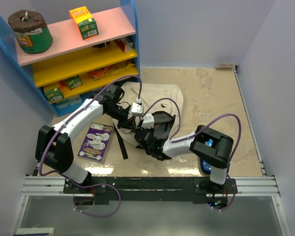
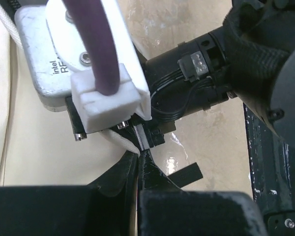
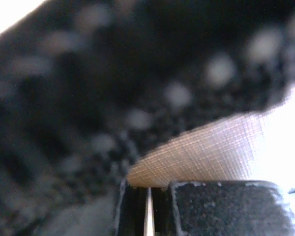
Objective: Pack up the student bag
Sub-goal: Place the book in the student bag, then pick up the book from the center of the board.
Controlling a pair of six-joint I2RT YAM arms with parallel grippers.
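The student bag (image 1: 162, 96) is laid mid-table (image 1: 216, 98); a booklet (image 1: 96, 141) is placed to its left, and shelves (image 1: 113, 24) are set at the far left.

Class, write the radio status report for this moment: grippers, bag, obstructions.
Left gripper shut on cream cord-like edge of student bag. Right gripper shut against dark lining. Book outside, left of bag. Loose black strap alongside.

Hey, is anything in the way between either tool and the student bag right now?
Nothing visible does. The left tool is pinched on the cream cord-like edge of the student bag. The right tool sits right against its dark mesh fabric, fingers nearly together. Both are already at the bag.
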